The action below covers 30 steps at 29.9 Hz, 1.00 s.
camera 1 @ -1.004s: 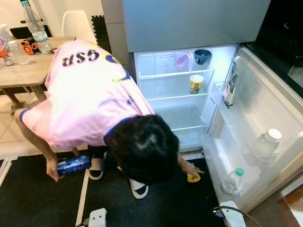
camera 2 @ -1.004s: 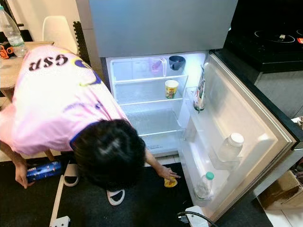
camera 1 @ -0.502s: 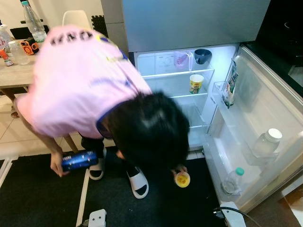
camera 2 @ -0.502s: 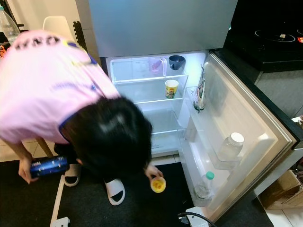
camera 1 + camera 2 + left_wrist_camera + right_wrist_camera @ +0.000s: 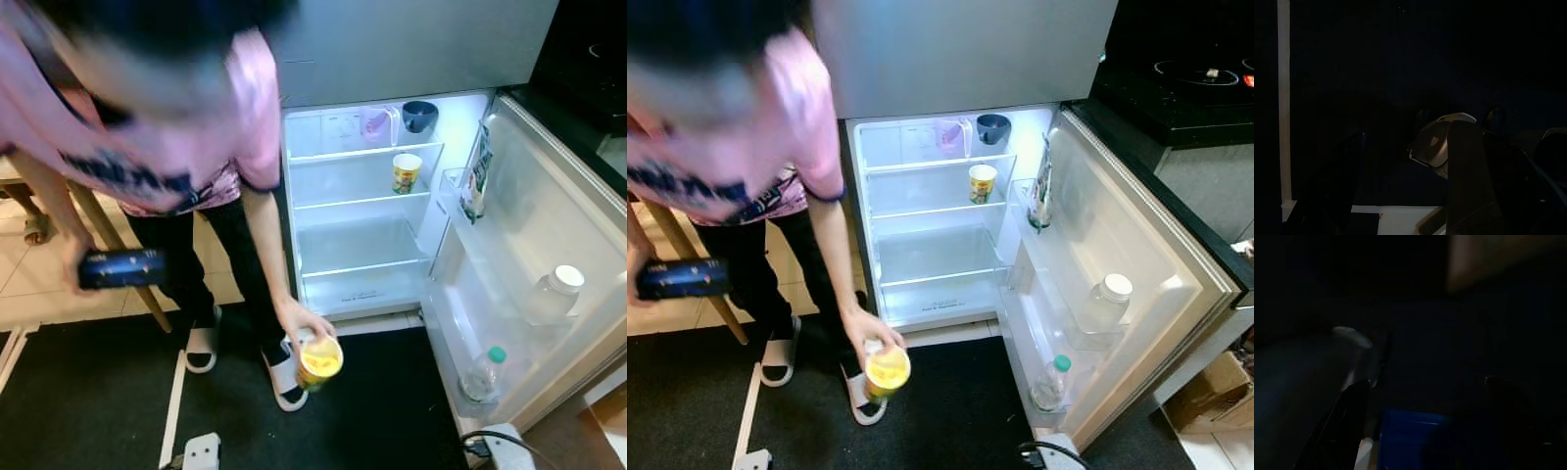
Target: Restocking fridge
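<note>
A person (image 5: 147, 117) in a pink shirt stands straightening up in front of the open fridge (image 5: 362, 245). One hand holds a yellow cup (image 5: 319, 362) low over the black mat, the other a dark blue packet (image 5: 121, 268). Inside the fridge a yellow-printed cup (image 5: 406, 172) stands on the second shelf. A blue bowl (image 5: 419, 116) and a pink container (image 5: 374, 124) sit on the top shelf. My left gripper (image 5: 1408, 142) hangs idle and my right gripper (image 5: 1430, 387) shifts to the right in deep shade near the floor.
The fridge door (image 5: 549, 225) stands open to the right, holding a white-lidded jar (image 5: 553, 295), a green-capped bottle (image 5: 483, 375) and a packet (image 5: 477, 176). A black counter (image 5: 1195, 88) lies behind the door. A wooden table leg (image 5: 118, 245) stands at the left.
The person has risen from a crouch, lifting the yellow cup off the mat and the blue packet up with the other hand. The fridge's contents are unchanged.
</note>
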### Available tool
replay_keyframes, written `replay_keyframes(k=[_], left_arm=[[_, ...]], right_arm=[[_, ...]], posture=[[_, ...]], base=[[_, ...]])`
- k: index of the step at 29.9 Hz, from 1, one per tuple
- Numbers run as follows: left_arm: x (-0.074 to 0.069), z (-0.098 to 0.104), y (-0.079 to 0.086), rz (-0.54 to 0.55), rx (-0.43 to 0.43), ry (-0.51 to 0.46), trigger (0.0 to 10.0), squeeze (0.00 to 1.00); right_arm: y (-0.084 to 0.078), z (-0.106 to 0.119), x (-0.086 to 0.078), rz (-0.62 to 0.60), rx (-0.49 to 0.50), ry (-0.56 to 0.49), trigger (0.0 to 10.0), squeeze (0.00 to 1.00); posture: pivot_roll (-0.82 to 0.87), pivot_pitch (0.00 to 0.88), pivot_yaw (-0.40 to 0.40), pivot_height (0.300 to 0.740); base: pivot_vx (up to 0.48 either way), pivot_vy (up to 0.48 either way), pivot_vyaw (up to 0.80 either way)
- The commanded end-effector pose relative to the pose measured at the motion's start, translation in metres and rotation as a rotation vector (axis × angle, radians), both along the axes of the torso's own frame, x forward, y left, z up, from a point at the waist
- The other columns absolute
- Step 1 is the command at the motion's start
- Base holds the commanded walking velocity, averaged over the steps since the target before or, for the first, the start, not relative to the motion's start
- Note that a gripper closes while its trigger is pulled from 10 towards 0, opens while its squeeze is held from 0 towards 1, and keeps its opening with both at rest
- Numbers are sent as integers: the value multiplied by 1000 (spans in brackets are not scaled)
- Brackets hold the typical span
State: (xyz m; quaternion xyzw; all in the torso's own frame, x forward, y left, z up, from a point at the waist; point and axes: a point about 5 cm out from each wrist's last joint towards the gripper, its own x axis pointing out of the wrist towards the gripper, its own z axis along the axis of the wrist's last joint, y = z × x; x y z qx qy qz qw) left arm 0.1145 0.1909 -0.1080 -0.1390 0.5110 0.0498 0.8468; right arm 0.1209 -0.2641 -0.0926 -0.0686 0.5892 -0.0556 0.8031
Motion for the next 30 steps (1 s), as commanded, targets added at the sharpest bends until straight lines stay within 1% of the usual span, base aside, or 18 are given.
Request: replay_keyframes(k=[1, 2, 3, 4, 5, 8, 10, 11, 13, 15, 19, 20, 22, 23, 24, 26, 27, 30], left_arm=[[-4, -1, 0, -2, -1, 11, 10000, 0], [-4, -1, 0, -2, -2, 12, 10000, 0], [-4, -1, 0, -2, -2, 12, 10000, 0], [-5, -1, 0, 0, -2, 13, 10000, 0], [-5, -1, 0, 0, -2, 13, 10000, 0], [-6, -2, 0, 3, -1, 14, 10000, 0], [-6, -2, 1, 5, -1, 15, 10000, 0], [-6, -2, 1, 5, -1, 15, 10000, 0], [-7, -2, 1, 9, -1, 17, 10000, 0], [-7, -2, 1, 10, -1, 18, 10000, 0], [-7, -2, 0, 14, -2, 19, 10000, 0], [-7, -2, 0, 14, -2, 19, 10000, 0], [-8, -2, 0, 14, -3, 21, 10000, 0], [-8, -2, 0, 14, -3, 21, 10000, 0], [-8, -2, 0, 15, -3, 21, 10000, 0], [-9, -2, 0, 16, -2, 22, 10000, 0], [-9, -2, 0, 16, -2, 22, 10000, 0], [-9, -2, 0, 18, -2, 23, 10000, 0]], right_arm=[[-6, 3, 3, -60, -19, -27, 10000, 0], [-10, 4, 4, -99, -34, -40, 10000, 0], [-10, 4, 4, -99, -34, -40, 10000, 0], [-19, 7, 3, -180, -61, -62, 10000, 0], [-19, 7, 3, -180, -61, -62, 10000, 0], [-28, 10, 3, -256, -88, -86, 10000, 0], [-38, 15, 3, -348, -114, -123, 10000, 0], [-38, 15, 3, -348, -114, -123, 10000, 0], [-50, 21, 5, -436, -139, -168, 10000, 0], [-54, 23, 5, -460, -150, -183, 10000, 0], [-75, 37, 11, -635, -202, -303, 10000, 0], [-75, 37, 11, -635, -202, -303, 10000, 0], [-92, 49, 15, -765, -231, -387, 10000, 0], [-92, 49, 15, -765, -231, -387, 10000, 0], [-97, 54, 17, -801, -239, -415, 10000, 0], [-110, 66, 25, -879, -230, -509, 10000, 0], [-110, 66, 25, -879, -230, -509, 10000, 0], [-126, 89, 43, -953, -178, -672, 10000, 0]], posture=[[-33, 0, 2, 740], [-33, 0, 2, 740], [-33, 0, 2, 740], [-33, 0, 2, 740], [-33, 0, 2, 740], [-33, 0, 2, 740], [-32, 0, -1, 740], [-32, 0, -1, 740], [-34, 0, -2, 740], [-34, 0, -2, 740], [-36, 0, -3, 740], [-36, 0, -3, 740], [-36, 0, -3, 740], [-36, 0, -3, 740], [-36, 0, -3, 740], [-36, 0, -3, 740], [-36, 0, -3, 740], [-41, 0, -6, 740]], base=[[0, 0, 0], [0, 0, 0], [0, 0, 0], [0, 0, 0], [0, 0, 0], [0, 0, 0], [0, 0, 0], [0, 0, 0], [0, 0, 0], [0, 0, 0], [0, 0, 0], [0, 0, 0], [0, 0, 0], [0, 0, 0], [0, 0, 0], [0, 0, 0], [0, 0, 0], [0, 0, 0]])
